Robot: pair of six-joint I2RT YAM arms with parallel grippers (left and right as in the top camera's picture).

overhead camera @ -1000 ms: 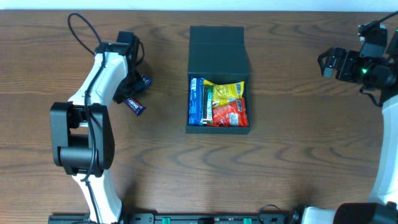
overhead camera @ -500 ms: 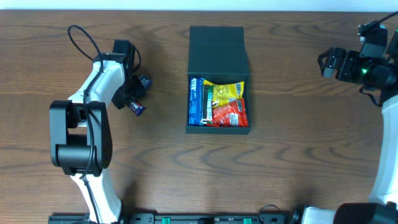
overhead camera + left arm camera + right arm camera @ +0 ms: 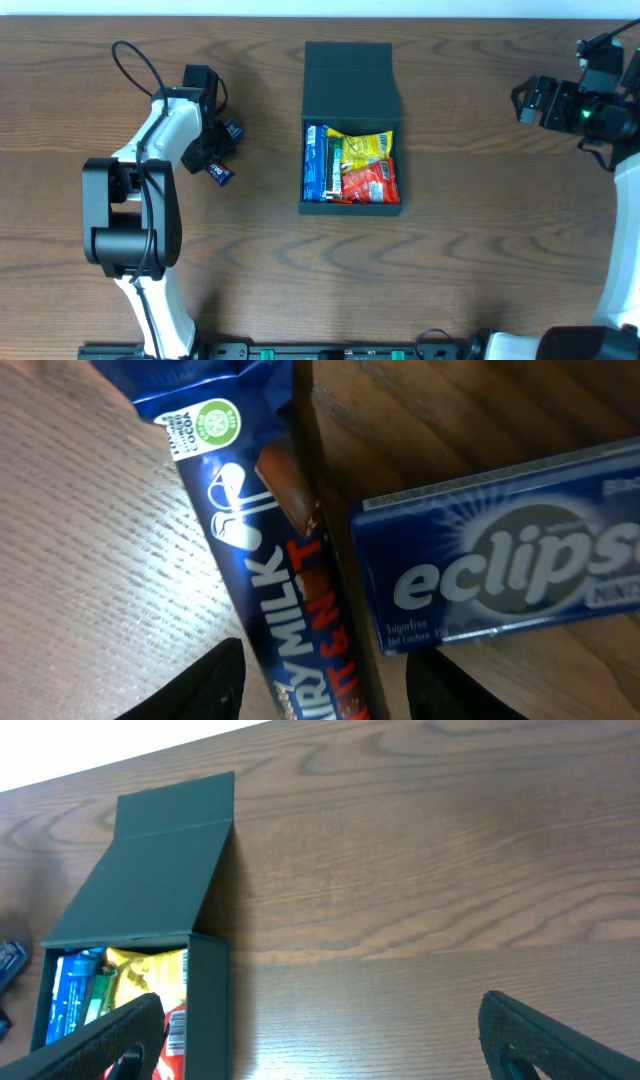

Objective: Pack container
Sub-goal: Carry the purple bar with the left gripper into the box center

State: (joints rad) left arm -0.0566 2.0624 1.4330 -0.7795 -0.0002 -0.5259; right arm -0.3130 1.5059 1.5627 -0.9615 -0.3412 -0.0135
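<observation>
Your left gripper [image 3: 320,682], fingers spread and pinching nothing, straddles the narrow width of a blue chocolate bar [image 3: 255,580], with a mint pack [image 3: 500,580] just beside it. Both lie well left of the container [image 3: 350,208], which sits open and part-filled. The right gripper [image 3: 320,1030] hangs wide open, well to the container's right.

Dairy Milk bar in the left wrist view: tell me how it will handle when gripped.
The Dairy Milk bar lies flat and looks slab-shaped, so it probably won't roll. Its wrapper looks smooth and glossy, so it may slide in the left gripper. The eclipse box lies close beside it and could get nudged.
</observation>
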